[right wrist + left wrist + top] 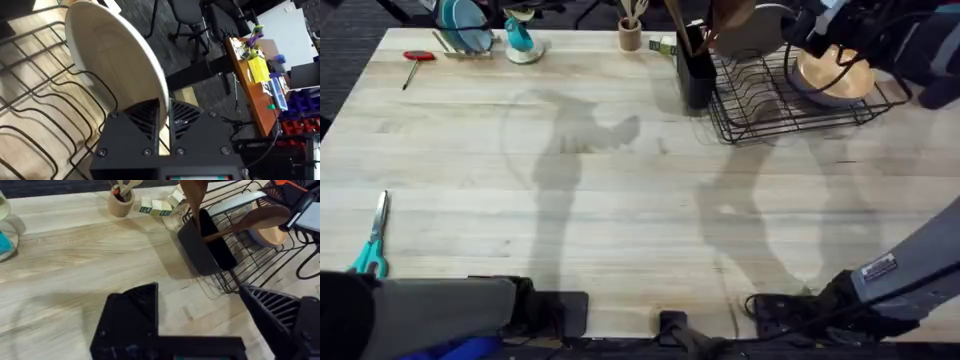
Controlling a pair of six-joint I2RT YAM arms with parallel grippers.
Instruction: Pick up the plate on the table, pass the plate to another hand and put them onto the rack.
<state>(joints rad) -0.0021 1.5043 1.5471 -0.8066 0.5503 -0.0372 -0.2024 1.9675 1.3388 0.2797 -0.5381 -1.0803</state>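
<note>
While right tool pinches rim of plate upright over rack, left tool gapes wide beside rack, holding nothing.

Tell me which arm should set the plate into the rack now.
Right. Its gripper is shut on the plate's rim directly above the rack wires. The left gripper is open, empty, beside the rack.

Grey arm links, black ribbed tool, visible screws, perhaps a white label
</note>
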